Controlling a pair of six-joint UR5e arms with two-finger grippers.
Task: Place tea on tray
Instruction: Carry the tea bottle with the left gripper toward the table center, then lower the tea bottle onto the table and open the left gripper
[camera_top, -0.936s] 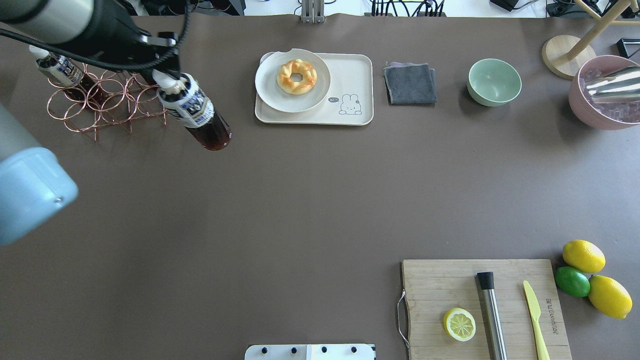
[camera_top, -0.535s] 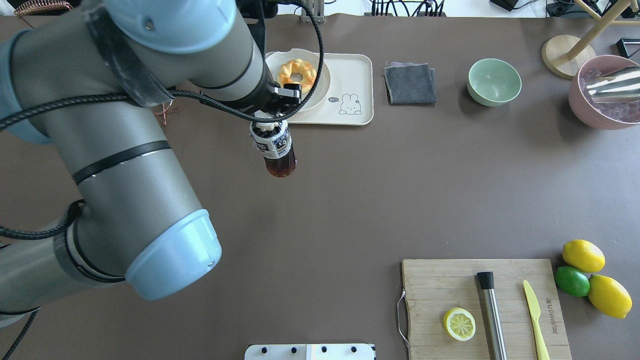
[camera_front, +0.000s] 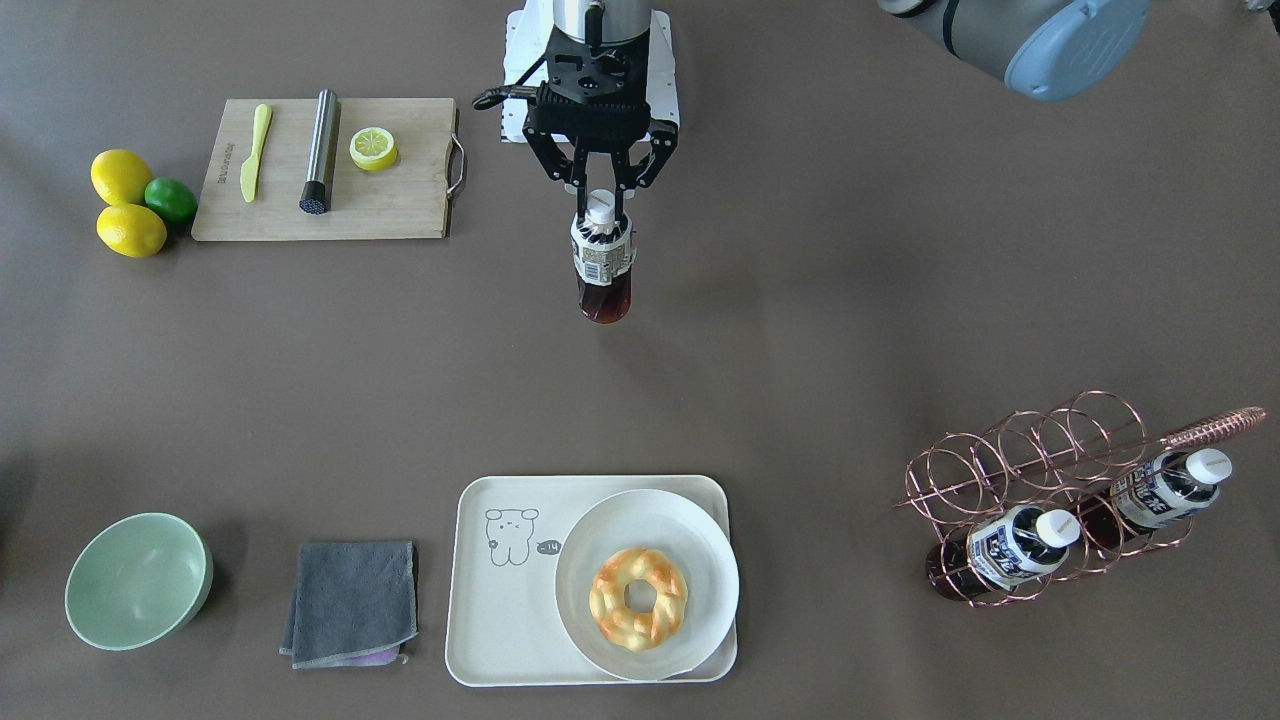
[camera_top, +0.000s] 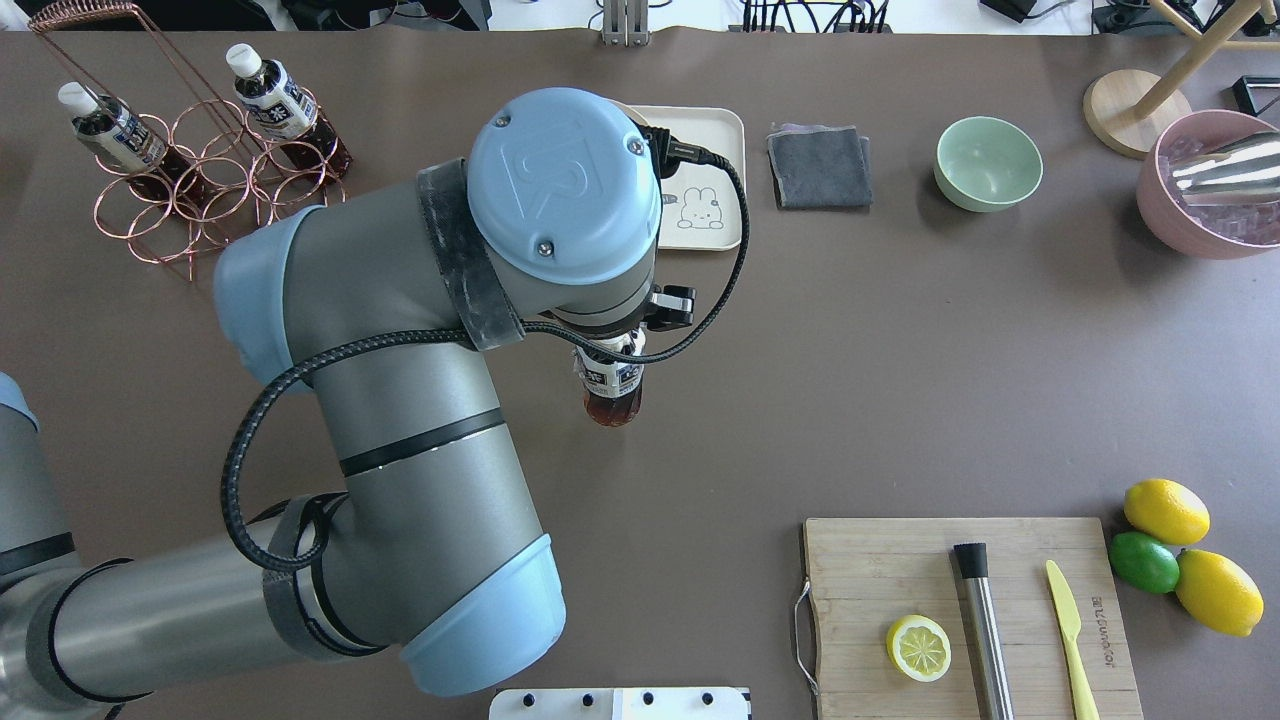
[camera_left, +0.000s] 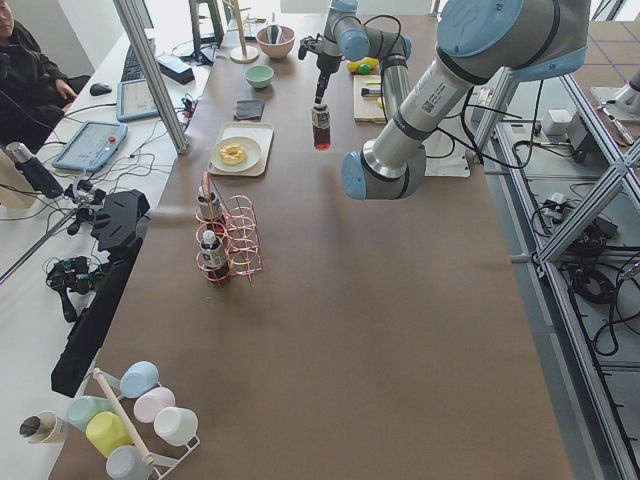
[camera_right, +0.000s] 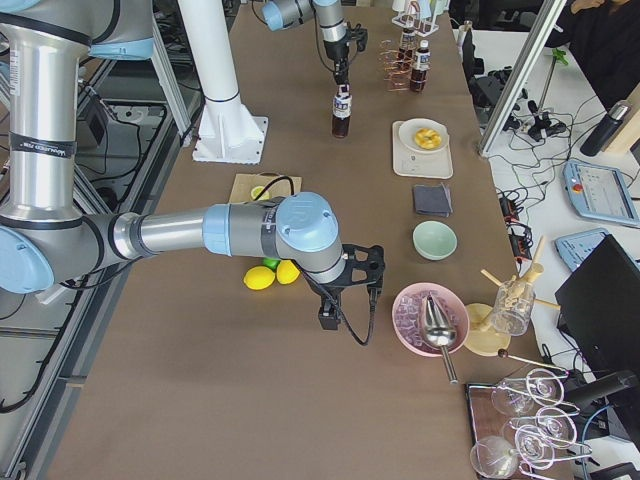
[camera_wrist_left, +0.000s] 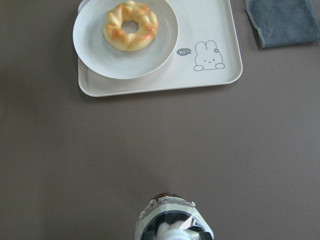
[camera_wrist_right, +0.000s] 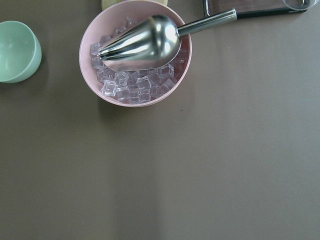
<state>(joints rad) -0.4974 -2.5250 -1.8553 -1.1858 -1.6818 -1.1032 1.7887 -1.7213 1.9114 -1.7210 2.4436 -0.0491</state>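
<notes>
Tea (camera_front: 603, 265) hanging upright, left jaws pinching it, pointing straight down

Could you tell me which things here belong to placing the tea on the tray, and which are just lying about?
Job: tea bottle, in the left gripper with jaws shut; tray.
Lying about: spare bottles, plate, doughnut, grey cloth, green bowl, cutting board, lemons, lime.

The left gripper (camera_front: 600, 205) hangs straight down, its fingers closed on the neck of the tea (camera_front: 603, 270). The right gripper (camera_right: 330, 312) also points down; its jaws are too unclear to judge.
</notes>
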